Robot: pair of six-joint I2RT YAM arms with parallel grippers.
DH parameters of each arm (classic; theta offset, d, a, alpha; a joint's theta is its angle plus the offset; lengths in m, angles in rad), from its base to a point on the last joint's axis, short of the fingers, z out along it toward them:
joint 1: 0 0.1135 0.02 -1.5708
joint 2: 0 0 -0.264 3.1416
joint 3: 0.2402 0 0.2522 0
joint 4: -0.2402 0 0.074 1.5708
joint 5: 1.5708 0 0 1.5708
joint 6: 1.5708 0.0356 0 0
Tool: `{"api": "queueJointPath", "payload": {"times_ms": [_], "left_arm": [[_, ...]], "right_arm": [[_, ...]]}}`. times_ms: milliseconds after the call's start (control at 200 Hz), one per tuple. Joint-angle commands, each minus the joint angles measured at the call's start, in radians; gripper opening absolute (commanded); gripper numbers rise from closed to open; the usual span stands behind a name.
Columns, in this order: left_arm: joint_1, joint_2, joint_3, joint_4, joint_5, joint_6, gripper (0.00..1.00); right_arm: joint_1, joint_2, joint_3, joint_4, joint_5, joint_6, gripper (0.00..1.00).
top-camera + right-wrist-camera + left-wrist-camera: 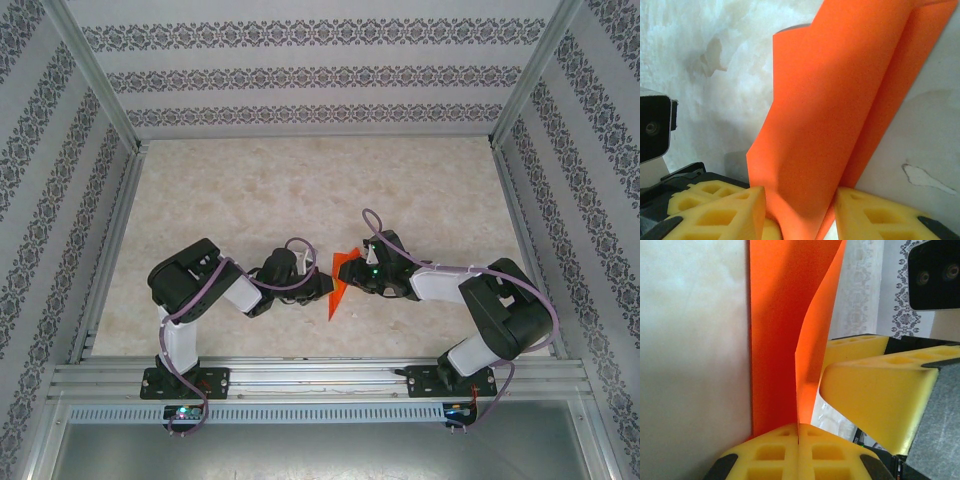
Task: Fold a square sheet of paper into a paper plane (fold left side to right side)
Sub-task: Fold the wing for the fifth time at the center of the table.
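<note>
Paper (340, 282) is over the table (300, 180), approx mid btw left & right edges, nearer the near edge than the far one; can't tell if it touches the top. Left gripper (318, 287) is just left of it and right gripper (354, 276) just right, facing each other w/ paper btw them. Paper's tip points twd the near edge. Its left side sits btw left gripper's fingers (770, 455), touching both. Its right side runs btw right gripper's fingers (725, 210). Left arm base (185, 380) & right arm base (450, 378) sit at the near edge.
</note>
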Motion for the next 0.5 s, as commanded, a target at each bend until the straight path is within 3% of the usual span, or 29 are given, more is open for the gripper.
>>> {"api": "queueJointPath", "payload": {"times_ms": [0, 495], "left_arm": [[0.024, 0.09, -0.01, -0.038, -0.066, 0.019, 0.03], [0.031, 0.102, -0.005, -0.035, -0.05, 0.013, 0.03]], "right_arm": [[0.003, 0.019, -0.019, 0.017, 0.026, -0.022, 0.42], [-0.088, -0.111, -0.052, -0.014, -0.022, -0.059, 0.41]]}}
